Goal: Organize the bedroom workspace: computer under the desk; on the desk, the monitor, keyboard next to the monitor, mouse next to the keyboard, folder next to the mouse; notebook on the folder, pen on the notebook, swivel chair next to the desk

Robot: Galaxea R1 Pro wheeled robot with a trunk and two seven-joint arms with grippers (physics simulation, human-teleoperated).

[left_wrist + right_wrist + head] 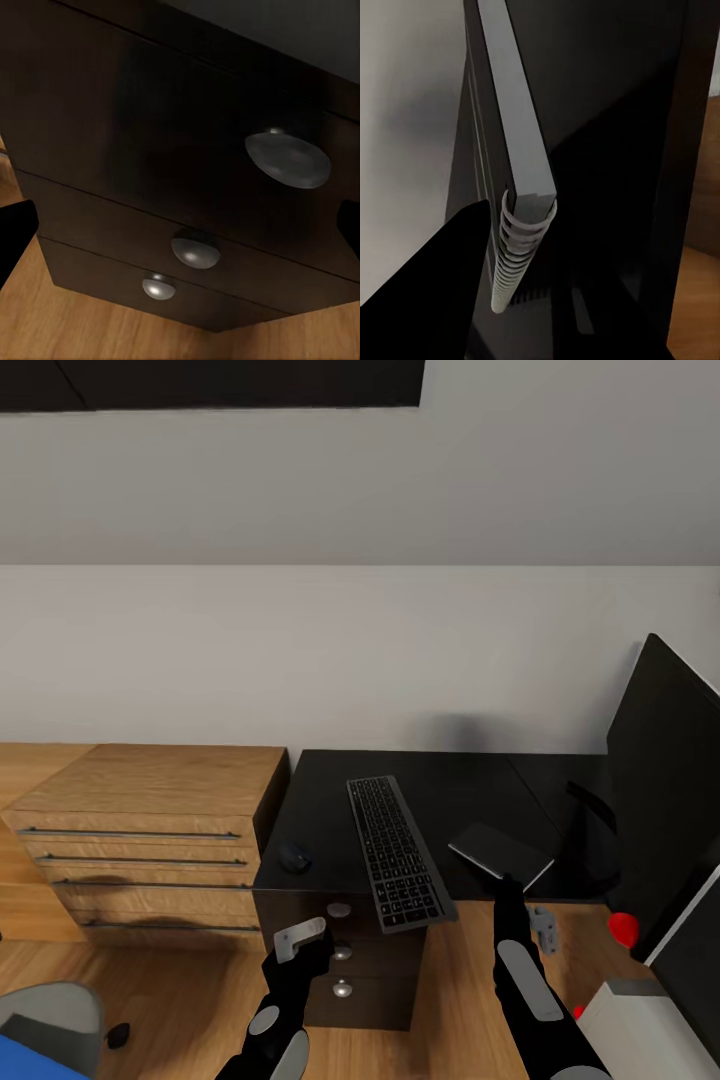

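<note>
Desk (440,800) black, against white wall (300,650); wooden floor (460,980).

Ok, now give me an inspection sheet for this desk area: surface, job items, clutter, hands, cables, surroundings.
Surface: black desk, drawers shut.
Job items: keyboard on the desk, its near end overhanging the front edge; mouse to its left, apart; notebook to its right; monitor at the right end; blue folder on the chair; computer on the floor at the right.
Clutter: small dark thing by the chair, too small to tell.
Hands: left hand open, facing the drawers; right hand at the notebook, grip unclear.
Cables: nothing seen.
Surroundings: wooden dresser, white wall.
</note>
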